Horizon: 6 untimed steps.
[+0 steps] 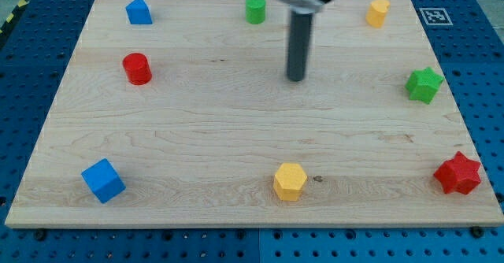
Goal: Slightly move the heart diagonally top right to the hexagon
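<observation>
A yellow hexagon block (290, 181) lies near the view's bottom edge of the wooden board (236, 129), a little right of centre. A small yellow block (378, 12) that looks like a heart lies near the view's top right corner. My tip (295, 79) stands on the board in the upper middle. It is well above the hexagon and left and below the yellow heart. It touches no block.
A green cylinder (254, 9) lies at the top, left of the rod. A blue house-shaped block (138, 11) and a red cylinder (137, 68) are at the upper left. A blue cube (103, 179) is at the bottom left. A green star (424, 84) and a red star (457, 173) are at the right.
</observation>
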{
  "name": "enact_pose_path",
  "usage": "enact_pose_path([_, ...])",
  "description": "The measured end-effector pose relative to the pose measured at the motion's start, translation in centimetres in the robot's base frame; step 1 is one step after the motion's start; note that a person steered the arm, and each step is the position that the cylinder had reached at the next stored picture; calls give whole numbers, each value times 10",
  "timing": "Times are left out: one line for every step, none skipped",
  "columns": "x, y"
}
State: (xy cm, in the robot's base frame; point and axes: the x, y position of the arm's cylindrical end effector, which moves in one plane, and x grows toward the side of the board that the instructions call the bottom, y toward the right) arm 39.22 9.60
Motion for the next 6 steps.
enact_pose_path([-22,57])
enact_pose_path([-50,103])
enact_pose_path([-76,191])
enact_pose_path([-139,214])
enact_pose_path([-178,198])
enact_pose_path([-151,142])
